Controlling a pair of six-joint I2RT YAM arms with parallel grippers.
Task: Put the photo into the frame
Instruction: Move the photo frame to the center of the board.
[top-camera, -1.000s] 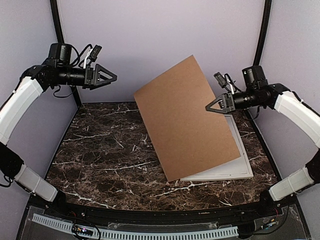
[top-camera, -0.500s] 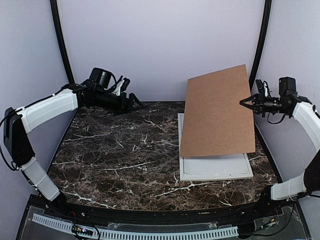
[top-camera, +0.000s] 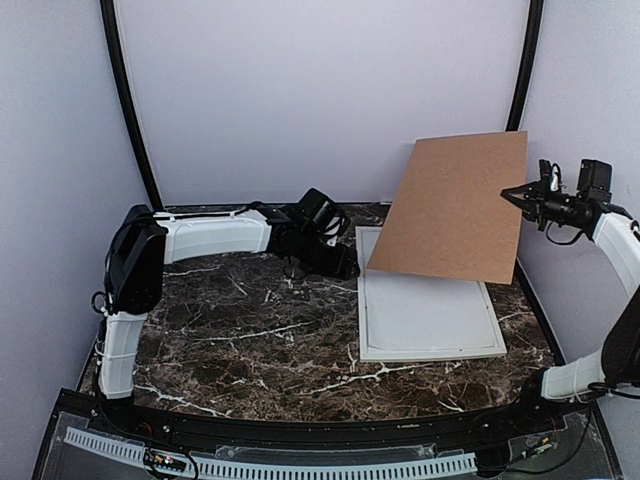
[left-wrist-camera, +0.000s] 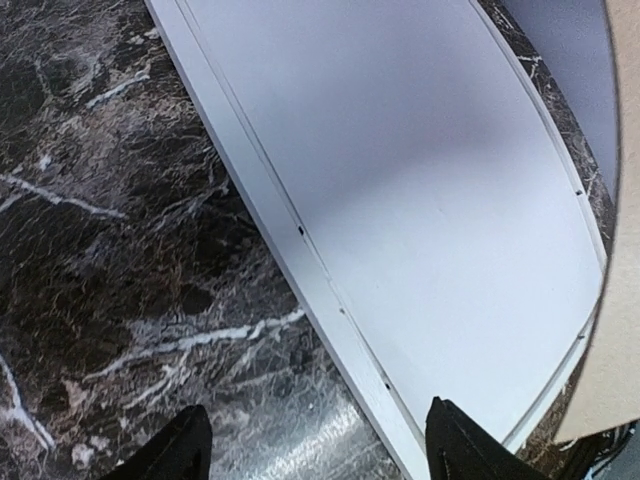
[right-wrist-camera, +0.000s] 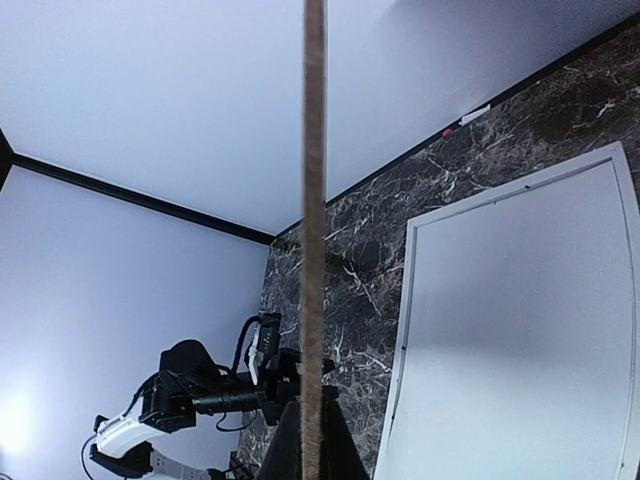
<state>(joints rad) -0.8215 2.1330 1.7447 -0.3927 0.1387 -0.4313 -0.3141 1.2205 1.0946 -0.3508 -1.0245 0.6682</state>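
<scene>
On your dark marble table (top-camera: 220, 320), right half: large rectangular thin-bordered white frame (top-camera: 430, 354) lies flat.
Your right gripper (top-camera: 525, 197): pinched tight on plain brown backing board (top-camera: 455, 210), tilted above the frame.
Your left gripper (top-camera: 345, 262): jaws wide apart, empty, low beside the frame's left edge.

The frame (top-camera: 430, 320) lies flat on the right half of the table (top-camera: 220, 330). Above its far end hangs the backing board (top-camera: 455, 215), tilted (its right edge sits in the right gripper (top-camera: 518, 196)). The left gripper (top-camera: 345, 268) is just left of the frame's far left corner, low over the table.
</scene>
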